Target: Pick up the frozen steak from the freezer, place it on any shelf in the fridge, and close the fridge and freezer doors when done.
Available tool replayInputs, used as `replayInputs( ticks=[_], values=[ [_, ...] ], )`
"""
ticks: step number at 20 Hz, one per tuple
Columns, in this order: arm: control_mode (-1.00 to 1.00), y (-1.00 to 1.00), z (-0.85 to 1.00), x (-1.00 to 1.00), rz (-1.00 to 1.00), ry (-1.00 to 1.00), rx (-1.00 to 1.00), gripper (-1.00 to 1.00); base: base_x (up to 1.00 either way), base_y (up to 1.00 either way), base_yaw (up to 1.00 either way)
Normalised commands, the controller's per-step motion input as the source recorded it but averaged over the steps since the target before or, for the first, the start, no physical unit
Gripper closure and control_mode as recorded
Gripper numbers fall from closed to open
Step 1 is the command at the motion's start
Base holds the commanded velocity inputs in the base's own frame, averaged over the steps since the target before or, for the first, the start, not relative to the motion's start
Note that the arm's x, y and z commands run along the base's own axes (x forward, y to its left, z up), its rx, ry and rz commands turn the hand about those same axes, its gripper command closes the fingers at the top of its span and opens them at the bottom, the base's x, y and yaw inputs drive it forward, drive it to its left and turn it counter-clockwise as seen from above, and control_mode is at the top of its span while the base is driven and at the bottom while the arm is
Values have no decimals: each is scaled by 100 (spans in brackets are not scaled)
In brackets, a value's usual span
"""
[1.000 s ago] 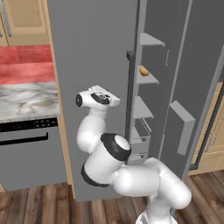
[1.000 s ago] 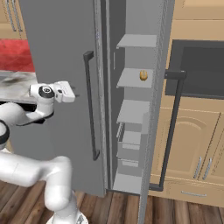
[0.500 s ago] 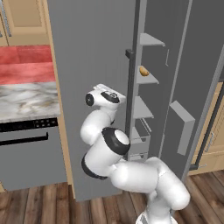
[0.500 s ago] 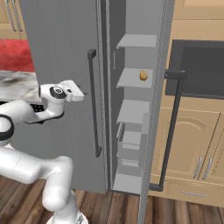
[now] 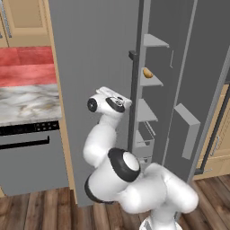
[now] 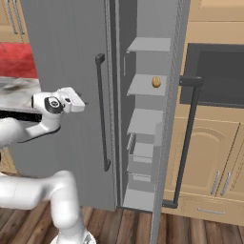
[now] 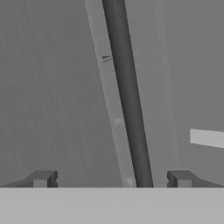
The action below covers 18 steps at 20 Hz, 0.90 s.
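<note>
Two dark finger tips [image 7: 41, 178] rise spread wide in the hand view, nothing between them, and the dark bar handle [image 7: 129, 100] of the wider door runs up the picture between them, nearer the right tip. The gripper [image 6: 80, 101] hangs just in front of that plain grey fridge door [image 6: 66, 71], a little to the left of the handle [image 6: 101, 114] in the right base view; whether it touches the door cannot be told. In the left base view the gripper [image 5: 125, 102] sits close to the door's right edge, beside the handle [image 5: 131, 96].

Past that edge the freezer [image 6: 145, 124] stands open, its narrower door [image 6: 167, 143] swung outward with its own dark handle [image 6: 187, 138]. Inside are short pale shelves stacked one over another, with low drawers [image 6: 140, 159] beneath. On the second shelf [image 6: 143, 86] from the top, near its front right corner, lies an orange-brown rounded lump [image 6: 156, 82]; the left base view shows it too [image 5: 146, 72]. The other shelves look bare from here, and the frozen steak cannot be made out in any of them.

To the left of the appliance, a marble counter [image 5: 22, 103] meets a red wall panel [image 5: 24, 65].
</note>
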Motion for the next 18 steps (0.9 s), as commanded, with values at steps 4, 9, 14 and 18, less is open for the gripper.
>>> replayInputs(
  ticks=[4, 9, 14, 18],
  values=[
    [-100, 14, 93, -100, 15, 0, 0, -100, 0, 0, 0],
    [-100, 1, 78, -100, 23, 0, 0, -100, 0, 0, 0],
    [-100, -9, 41, -100, 27, 1, 0, -100, 0, 0, 0],
    [-100, -29, 13, -100, 23, 18, 0, -100, 0, 0, 0]
  ],
)
